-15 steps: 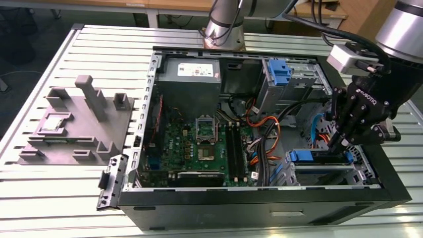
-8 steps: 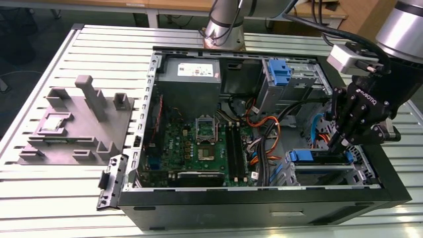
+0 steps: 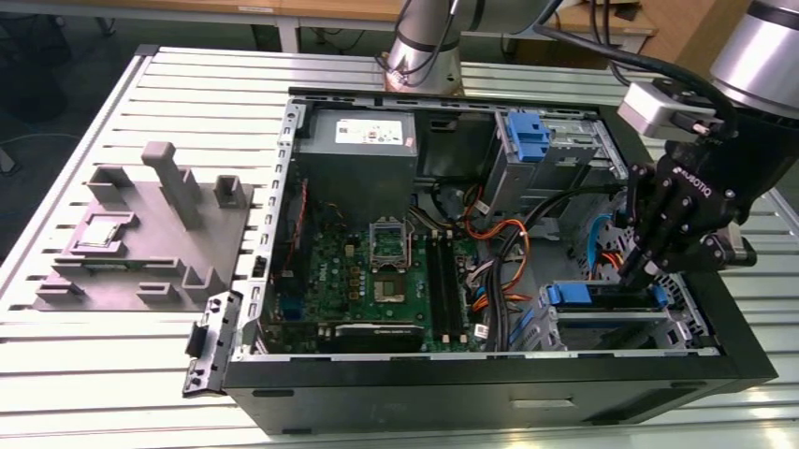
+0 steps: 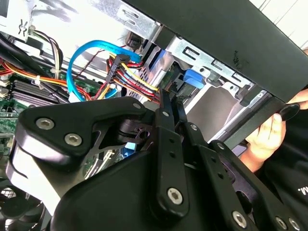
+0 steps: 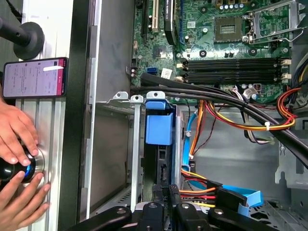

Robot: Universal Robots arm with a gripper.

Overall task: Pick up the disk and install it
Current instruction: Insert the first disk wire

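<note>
Pressed together at the tips, the gripper (image 3: pixel 634 276) hangs inside the open computer case (image 3: pixel 500 374), over the metal drive bay (image 3: pixel 624 323) at the corner towards the exterior view's right. Whether anything is pinched between the closed fingers cannot be told. In the first wrist view, the disk (image 5: pixel 162 159) is seen standing on edge in the bay's slot, with its blue carrier tab (image 5: pixel 159 127) at the end nearest the motherboard (image 5: pixel 226 43). The fingertips sit just beside its opposite end, so the step in hand is judged to be seating. For a good result, the disk should be kept square to the bay rails and pushed straight along the slot, without tilt, so that the carrier is not jammed. The orange and yellow power cables (image 5: pixel 231 120) and the blue data cable (image 4: pixel 91 45) lie just beside the bay and should be kept from being snagged. A person's hands (image 5: pixel 17 130) rest outside the case wall.
</note>
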